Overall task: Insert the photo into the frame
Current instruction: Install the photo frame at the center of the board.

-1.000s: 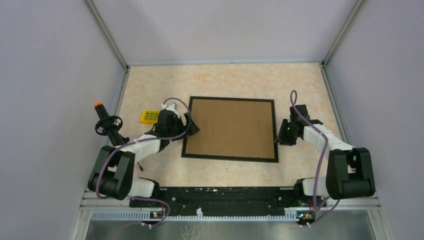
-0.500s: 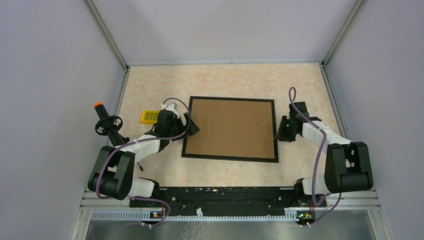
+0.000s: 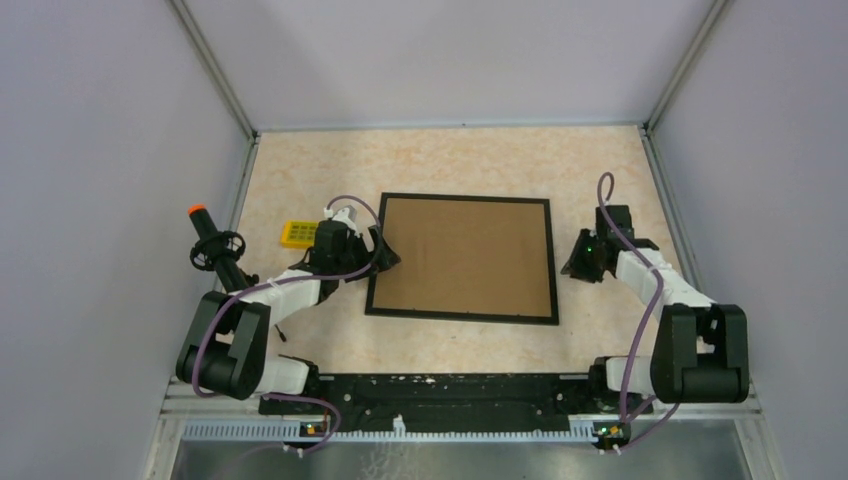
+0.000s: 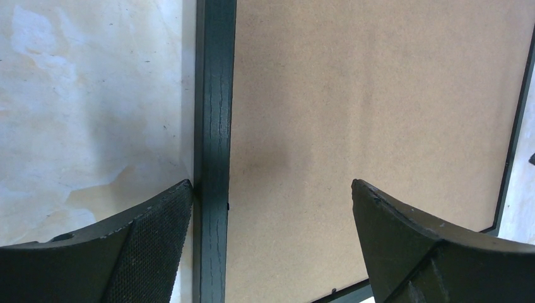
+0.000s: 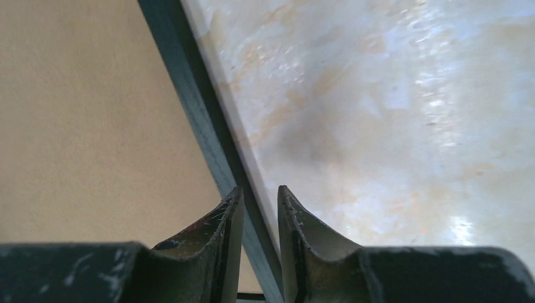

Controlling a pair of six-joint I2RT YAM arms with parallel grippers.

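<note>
The black frame (image 3: 461,197) lies flat mid-table, back up, with a brown backing board (image 3: 465,255) filling it. The photo is hidden. My left gripper (image 3: 384,254) stands wide open astride the frame's left rail (image 4: 214,95). One of its fingers (image 4: 158,233) is over the table and the other is over the board, and nothing is held. My right gripper (image 3: 572,268) is at the frame's right edge. In the right wrist view its narrow-set fingers (image 5: 260,189) sit either side of the rail (image 5: 183,69), not closed on it.
A small yellow block (image 3: 298,233) lies left of the left gripper. A black tool with an orange tip (image 3: 213,243) stands by the left wall. Grey walls and metal rails (image 3: 247,160) enclose the beige tabletop (image 3: 450,155).
The right arm has moved slightly to the right, and the frame has slid a little to the right with it. The left arm has stayed in place, open.
</note>
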